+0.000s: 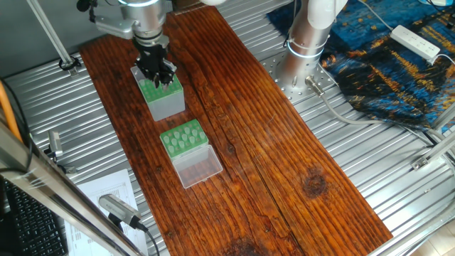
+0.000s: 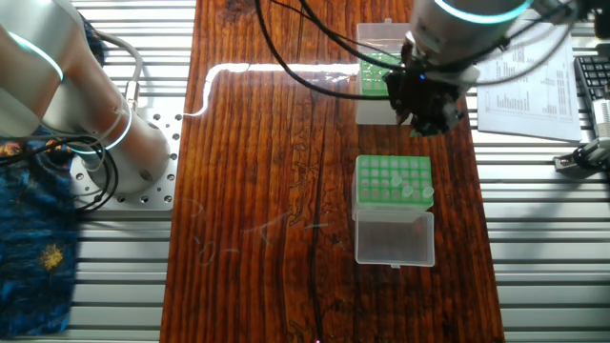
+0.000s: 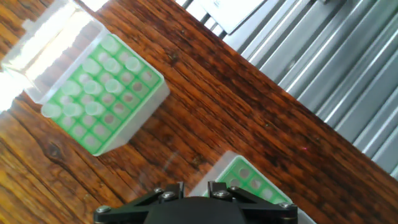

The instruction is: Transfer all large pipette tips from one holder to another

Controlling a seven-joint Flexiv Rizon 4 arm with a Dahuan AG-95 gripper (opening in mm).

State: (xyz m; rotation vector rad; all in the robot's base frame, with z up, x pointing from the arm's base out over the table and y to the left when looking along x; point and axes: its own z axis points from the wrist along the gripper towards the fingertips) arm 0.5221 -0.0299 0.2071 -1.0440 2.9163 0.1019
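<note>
The taller grey-sided holder [image 1: 165, 99] with its green hole plate stands at the far end of the wooden board. My gripper [image 1: 161, 77] hangs right over its top, also over the holder [image 2: 374, 84] in the other fixed view. In the hand view only the gripper [image 3: 196, 186] finger stubs show, close together with a narrow gap; whatever is at their tips is hidden. A corner of the holder [image 3: 252, 180] lies just below them. The low green rack [image 1: 183, 137] holds several large pipette tips [image 3: 102, 65], its clear lid [image 1: 198, 167] lying open beside it.
The wooden board [image 1: 284, 156] rests on a ribbed metal table [image 1: 398, 185]. The arm's base [image 1: 302, 50] stands at the back right beside a blue cloth [image 1: 384, 64]. A paper sheet [image 2: 529, 81] lies near the holder, off the board.
</note>
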